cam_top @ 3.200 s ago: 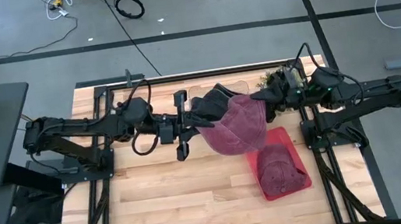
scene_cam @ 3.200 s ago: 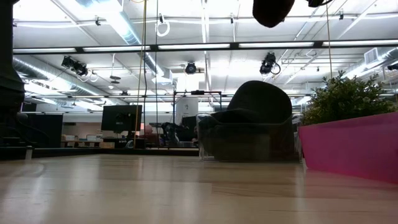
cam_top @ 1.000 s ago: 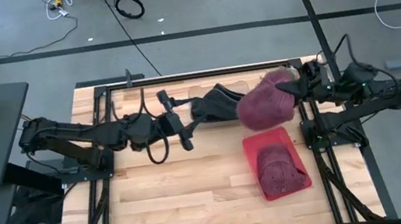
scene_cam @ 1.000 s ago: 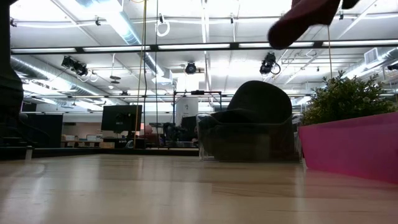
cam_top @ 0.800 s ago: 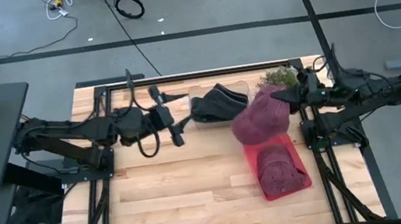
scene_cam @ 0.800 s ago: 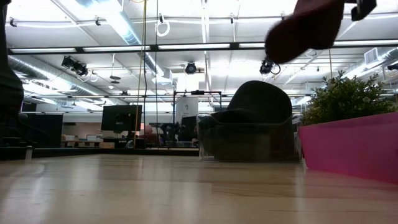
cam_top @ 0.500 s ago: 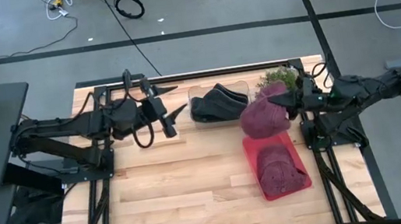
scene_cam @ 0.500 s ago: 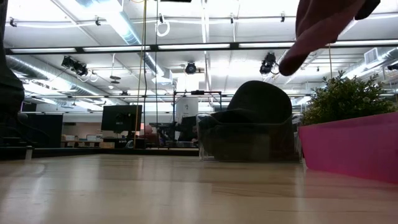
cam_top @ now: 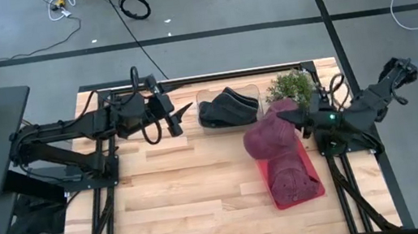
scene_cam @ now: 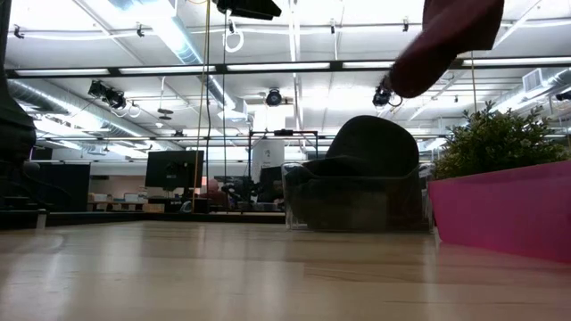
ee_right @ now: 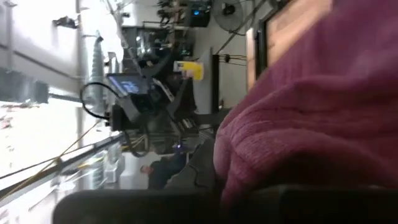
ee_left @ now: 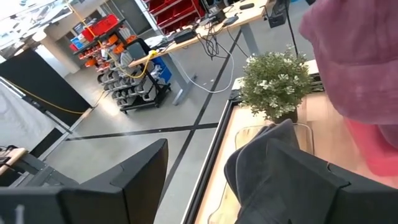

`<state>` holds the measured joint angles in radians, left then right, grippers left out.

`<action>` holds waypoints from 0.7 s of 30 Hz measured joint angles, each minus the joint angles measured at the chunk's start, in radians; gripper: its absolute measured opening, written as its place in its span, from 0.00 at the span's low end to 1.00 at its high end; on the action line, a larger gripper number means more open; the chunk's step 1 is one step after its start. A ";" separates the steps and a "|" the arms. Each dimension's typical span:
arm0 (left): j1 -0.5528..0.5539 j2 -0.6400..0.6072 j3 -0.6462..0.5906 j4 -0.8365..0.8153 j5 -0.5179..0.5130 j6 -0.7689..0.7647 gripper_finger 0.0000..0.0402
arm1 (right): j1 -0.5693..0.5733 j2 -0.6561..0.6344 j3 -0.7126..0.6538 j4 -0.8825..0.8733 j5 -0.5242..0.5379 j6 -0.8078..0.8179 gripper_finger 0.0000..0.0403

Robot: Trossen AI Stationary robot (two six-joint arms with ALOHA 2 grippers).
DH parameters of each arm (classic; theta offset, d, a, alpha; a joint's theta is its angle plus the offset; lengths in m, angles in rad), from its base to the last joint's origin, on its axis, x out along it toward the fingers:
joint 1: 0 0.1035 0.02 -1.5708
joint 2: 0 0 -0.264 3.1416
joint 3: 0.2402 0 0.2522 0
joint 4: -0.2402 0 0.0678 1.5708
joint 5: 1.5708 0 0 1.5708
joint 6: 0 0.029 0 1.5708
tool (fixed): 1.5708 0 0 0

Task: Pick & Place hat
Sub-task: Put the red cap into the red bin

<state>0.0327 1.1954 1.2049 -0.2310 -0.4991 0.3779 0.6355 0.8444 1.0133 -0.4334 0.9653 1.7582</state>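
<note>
High view: a maroon hat (cam_top: 269, 138) is held by the closed right gripper (cam_top: 305, 116) above the pink bin (cam_top: 311, 189); the left gripper (cam_top: 179, 116) is now partly open.

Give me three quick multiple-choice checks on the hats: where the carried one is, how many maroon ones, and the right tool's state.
1. The carried maroon hat hangs:
A. above the pink tray's far end
B. over the clear bin
C. on bare wood

2. Maroon hats in view:
A. one
B. two
C. three

3. The right tool is:
A. open and empty
B. shut on the hat
C. out of view

Key: 1 A, the high view shows it over the tray's far end; 2 B, a second maroon hat lies in the tray; 3 B, the hat hangs from it, off the table.
</note>
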 joint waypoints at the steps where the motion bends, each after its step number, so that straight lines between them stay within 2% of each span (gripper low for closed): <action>1: 0.007 0.000 0.000 0.000 0.008 0.000 0.69 | 0.024 0.018 0.008 -0.019 0.028 0.034 0.01; 5: 0.033 0.000 0.000 -0.007 0.044 0.001 0.69 | 0.117 0.100 0.017 -0.027 0.146 0.178 0.01; 10: 0.060 0.000 0.000 -0.027 0.107 0.001 0.69 | 0.193 0.207 0.017 -0.034 0.207 0.359 0.01; 15: 0.067 0.000 0.000 -0.041 0.145 0.001 0.69 | 0.228 0.293 0.039 -0.033 0.197 0.470 0.01; 18: 0.067 0.000 0.000 -0.055 0.146 0.002 0.69 | 0.227 0.326 0.086 -0.039 0.173 0.482 0.01; 21: 0.067 0.000 0.000 -0.056 0.152 0.002 0.69 | 0.212 0.348 0.155 -0.120 0.134 0.486 0.01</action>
<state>0.0994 1.1954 1.2049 -0.2868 -0.3472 0.3794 0.8471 1.1925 1.1681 -0.5536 1.0995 2.2444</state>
